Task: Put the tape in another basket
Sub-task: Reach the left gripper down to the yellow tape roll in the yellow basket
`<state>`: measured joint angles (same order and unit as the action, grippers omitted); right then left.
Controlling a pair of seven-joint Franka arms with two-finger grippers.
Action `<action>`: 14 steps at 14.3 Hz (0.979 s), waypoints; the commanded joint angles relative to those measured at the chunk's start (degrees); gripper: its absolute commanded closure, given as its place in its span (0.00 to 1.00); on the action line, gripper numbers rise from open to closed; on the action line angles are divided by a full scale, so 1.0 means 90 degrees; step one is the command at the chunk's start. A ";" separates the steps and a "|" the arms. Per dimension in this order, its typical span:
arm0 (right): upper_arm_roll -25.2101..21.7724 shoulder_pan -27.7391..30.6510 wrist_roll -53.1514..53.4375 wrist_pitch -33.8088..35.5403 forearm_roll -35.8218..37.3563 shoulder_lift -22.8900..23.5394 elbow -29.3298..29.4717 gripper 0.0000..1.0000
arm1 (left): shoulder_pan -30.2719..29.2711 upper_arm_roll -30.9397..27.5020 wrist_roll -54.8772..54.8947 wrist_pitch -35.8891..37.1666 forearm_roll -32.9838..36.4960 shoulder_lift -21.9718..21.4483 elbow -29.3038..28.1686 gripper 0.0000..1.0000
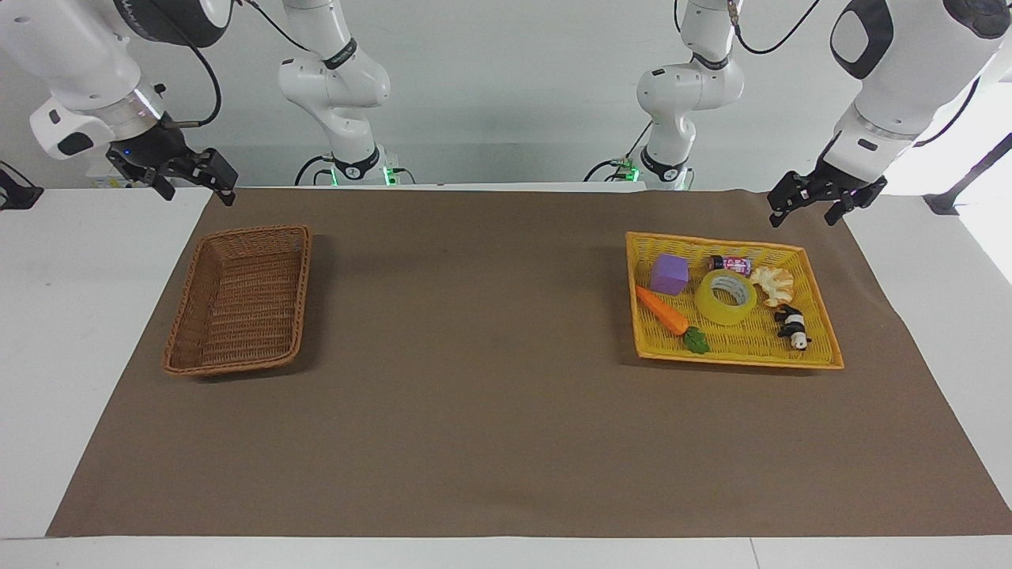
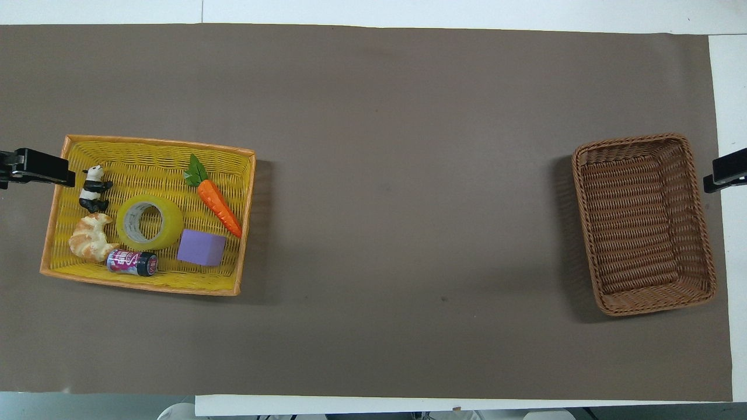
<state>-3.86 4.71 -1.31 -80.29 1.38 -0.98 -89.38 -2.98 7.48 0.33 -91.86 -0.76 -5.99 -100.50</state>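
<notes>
Both arms have glossy white rounded housings with black bands at the joints. Large dark oval panels sit on the upper links. Black cables loop from the upper links to the wrists. Each wrist ends in a silver ring, then a black left gripper (image 1: 825, 202) and right gripper (image 1: 183, 178). Green lights glow at both arm bases.
</notes>
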 commanded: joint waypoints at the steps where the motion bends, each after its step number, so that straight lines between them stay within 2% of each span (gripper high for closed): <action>1: 0.0039 0.0043 -0.0108 0.0054 0.0033 -0.0028 -0.0040 0.00 | 0.0087 -0.0049 -0.0086 -0.0133 -0.0062 -0.0436 -0.0656 0.01; 3: 0.0039 0.0043 -0.0108 0.0064 0.0033 -0.0028 -0.0040 0.01 | 0.0009 -0.0059 -0.0037 -0.1146 -0.0062 -0.0691 -0.1543 0.06; 6: 0.0039 0.0043 -0.0108 0.0054 0.0033 -0.0028 -0.0040 0.00 | -0.0098 -0.0098 0.0051 -0.2144 -0.0062 -0.0663 -0.2415 0.07; 10: 0.0039 0.0043 -0.0108 0.0054 0.0033 -0.0028 -0.0040 0.01 | -0.0196 -0.0108 0.0167 -0.3238 -0.0062 -0.0078 -0.3050 0.07; 11: 0.0039 0.0043 -0.0108 0.0054 0.0033 -0.0028 -0.0040 0.00 | -0.0390 -0.0098 0.0197 -0.3328 -0.0062 0.0107 -0.3071 0.07; 14: 0.0039 0.0043 -0.0108 0.0054 0.0033 -0.0028 -0.0040 0.00 | -0.0460 -0.0098 0.0295 -0.3406 -0.0062 0.0226 -0.3256 0.08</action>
<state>-3.86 4.71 -1.31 -80.29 1.38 -0.98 -89.38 -6.36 6.43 1.45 -120.65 -0.76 -3.99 -127.98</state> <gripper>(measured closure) 0.000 0.079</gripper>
